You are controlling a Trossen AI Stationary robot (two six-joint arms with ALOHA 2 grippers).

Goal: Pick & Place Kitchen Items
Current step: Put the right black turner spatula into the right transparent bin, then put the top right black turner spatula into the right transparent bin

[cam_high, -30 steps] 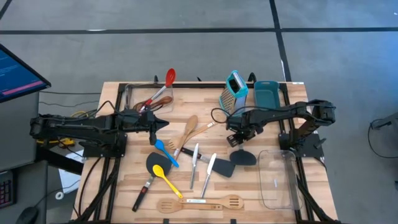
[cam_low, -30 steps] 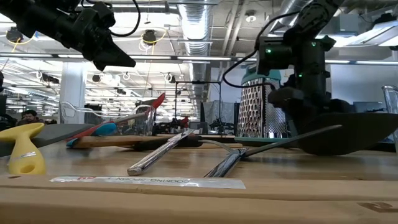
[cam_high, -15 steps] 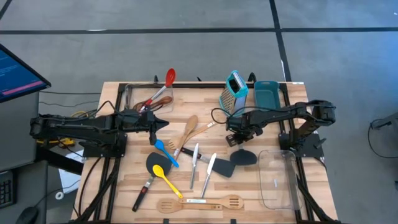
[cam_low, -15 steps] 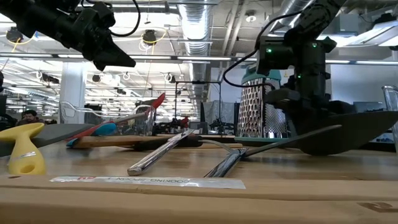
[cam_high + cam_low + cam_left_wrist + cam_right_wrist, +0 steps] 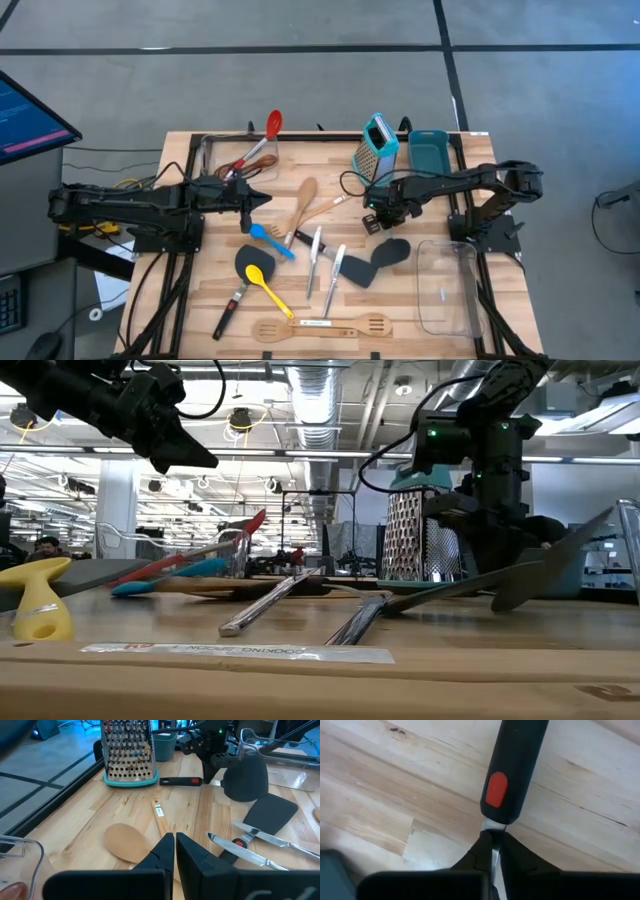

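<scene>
Kitchen items: black spatula (image 5: 392,250) tilted, blade raised, at 3 o'clock; teal box grater (image 5: 375,146) upright at 1 o'clock; wooden slotted spatula (image 5: 322,326) flat at 6 o'clock.
</scene>
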